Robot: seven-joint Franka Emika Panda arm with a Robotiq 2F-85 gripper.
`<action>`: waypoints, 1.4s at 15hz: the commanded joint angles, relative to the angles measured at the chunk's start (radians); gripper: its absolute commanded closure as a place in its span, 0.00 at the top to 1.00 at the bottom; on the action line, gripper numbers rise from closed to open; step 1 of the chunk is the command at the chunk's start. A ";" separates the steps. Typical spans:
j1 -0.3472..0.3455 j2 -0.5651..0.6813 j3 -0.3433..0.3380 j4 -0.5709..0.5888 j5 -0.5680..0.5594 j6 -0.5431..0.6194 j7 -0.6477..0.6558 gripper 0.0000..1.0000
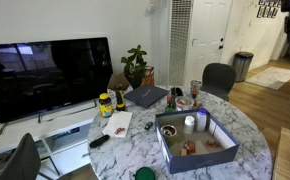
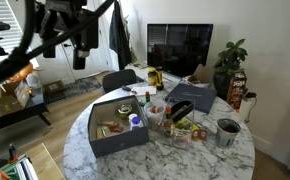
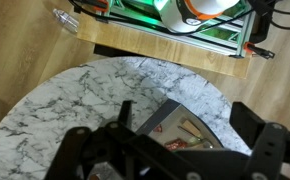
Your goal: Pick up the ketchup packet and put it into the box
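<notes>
The box (image 1: pixel 228 152) stands on the round marble table, with dark blue walls and a brownish floor. It also shows in an exterior view (image 2: pixel 98 142) and, from above, in the wrist view (image 3: pixel 145 117). A tiny red spot that looks like the ketchup packet (image 1: pixel 118 129) lies on the white napkin (image 1: pixel 112 121), left of the box. My gripper (image 2: pixel 81 60) hangs high above the table's edge, far from the packet. In the wrist view my gripper (image 3: pixel 193 135) is open and empty over the box's corner. Small red things (image 3: pixel 158 129) lie on the box floor; I cannot tell what they are.
A dark blue box lid (image 1: pixel 145 96), a yellow-lidded jar (image 1: pixel 105 103) and a black remote (image 1: pixel 99 141) lie on the table. Bottles stand inside the box (image 1: pixel 195 124). A TV (image 1: pixel 45 75), a plant (image 1: pixel 135 66) and a chair (image 1: pixel 218 78) surround the table.
</notes>
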 commanded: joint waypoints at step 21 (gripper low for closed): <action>0.195 0.662 0.632 0.101 -0.140 0.819 0.672 1.00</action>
